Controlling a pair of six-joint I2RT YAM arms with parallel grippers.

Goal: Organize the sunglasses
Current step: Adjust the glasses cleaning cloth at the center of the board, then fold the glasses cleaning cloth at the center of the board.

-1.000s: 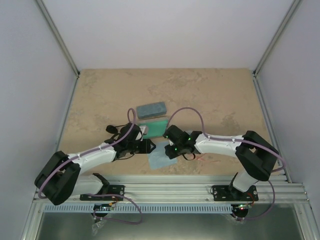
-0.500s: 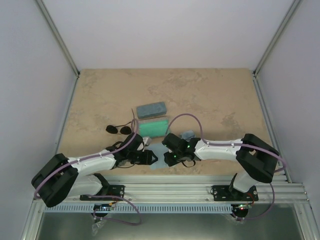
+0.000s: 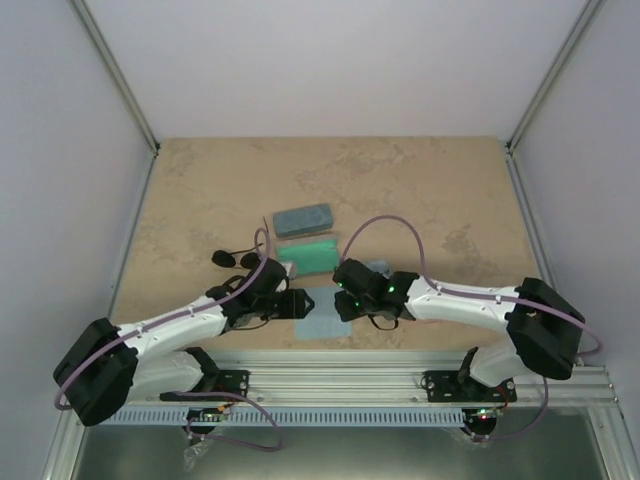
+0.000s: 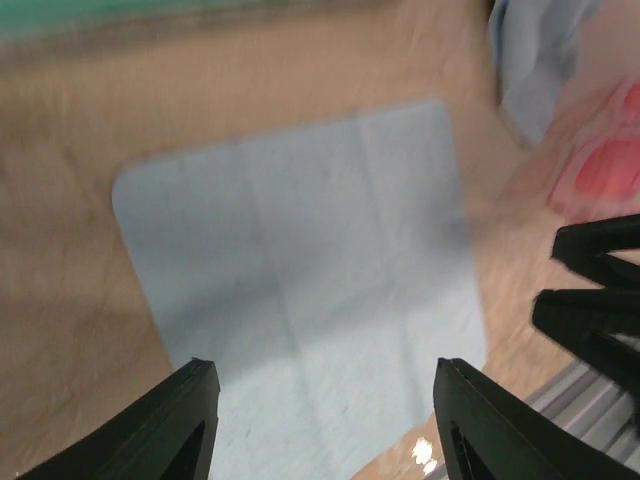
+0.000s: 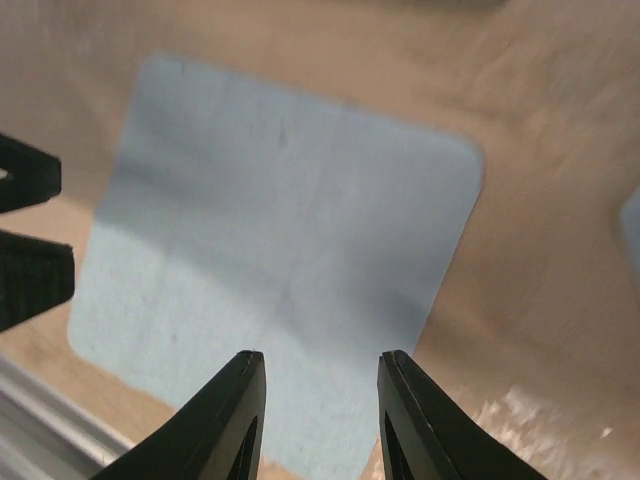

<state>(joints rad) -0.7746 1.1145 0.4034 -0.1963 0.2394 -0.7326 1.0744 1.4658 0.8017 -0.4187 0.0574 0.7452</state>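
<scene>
Both grippers hang low over the flat blue cloth (image 3: 320, 320) near the front edge. The left gripper (image 4: 325, 420) has its jaws spread wide with nothing in them, and the right gripper (image 5: 320, 410) has a narrower gap, also empty. The black sunglasses (image 3: 233, 258) sit on the table left of the green case (image 3: 306, 254), right by the left arm. The red pair (image 4: 608, 165) is just a blur off the cloth's right side.
</scene>
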